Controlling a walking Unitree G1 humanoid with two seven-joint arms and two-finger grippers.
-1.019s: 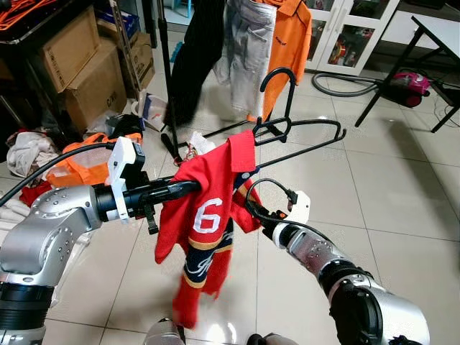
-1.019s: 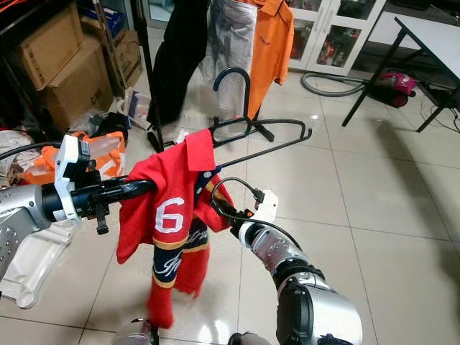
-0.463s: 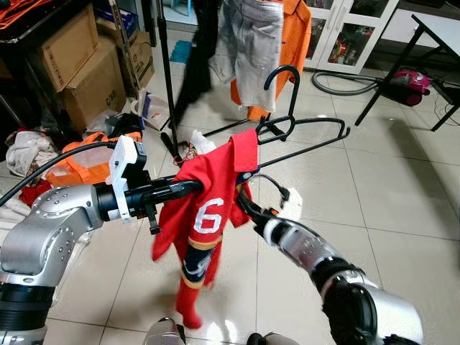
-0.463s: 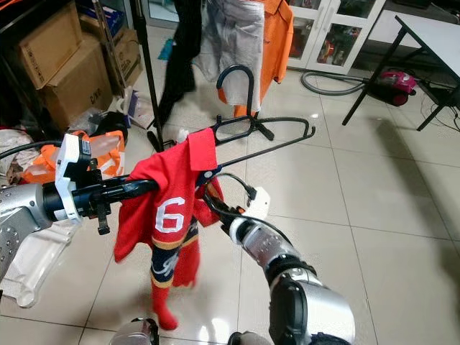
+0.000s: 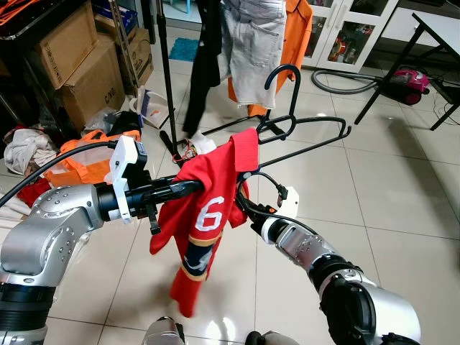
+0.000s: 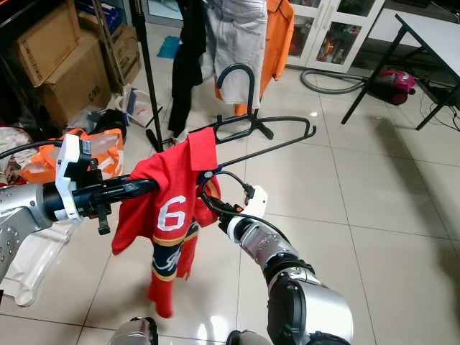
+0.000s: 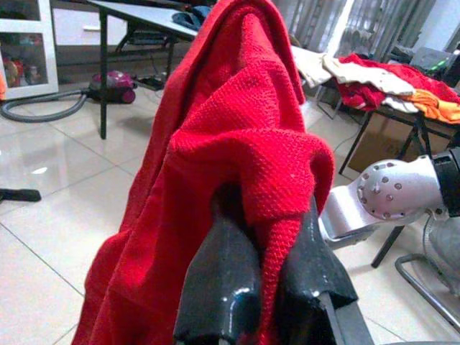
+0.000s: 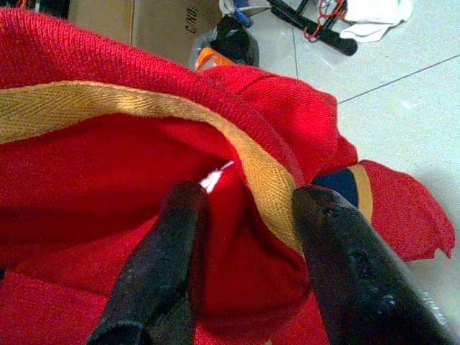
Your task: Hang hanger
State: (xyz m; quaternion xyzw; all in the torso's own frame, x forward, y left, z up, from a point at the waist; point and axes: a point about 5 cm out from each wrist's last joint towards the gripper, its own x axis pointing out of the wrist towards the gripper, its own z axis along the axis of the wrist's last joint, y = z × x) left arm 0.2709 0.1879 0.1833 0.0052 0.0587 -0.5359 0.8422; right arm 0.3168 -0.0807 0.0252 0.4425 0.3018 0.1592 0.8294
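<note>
A black hanger (image 5: 290,100) sits in mid-air in front of me, and a red jersey (image 5: 208,215) with a white 6 is draped over its left arm. My left gripper (image 5: 188,187) is shut on the jersey's shoulder; the left wrist view shows red cloth pinched between its fingers (image 7: 215,273). My right gripper (image 8: 248,201) reaches in from the lower right, partly hidden behind the jersey. It stands open, with the gold-trimmed edge of the jersey lying between its fingers (image 8: 165,244). The hanger's right arm is bare.
A black rack pole (image 5: 164,72) stands ahead with grey jeans (image 5: 251,43), an orange shirt (image 5: 298,36) and a dark garment hanging. Cardboard boxes (image 5: 72,65) and a floor pile of clothes (image 5: 86,154) lie left. A pink vacuum (image 5: 410,79) and table legs are at right.
My right gripper has moved up and left, into the jersey's edge. The jersey's lower part has swung. The clothes on the rack have swayed. My left arm has hardly moved.
</note>
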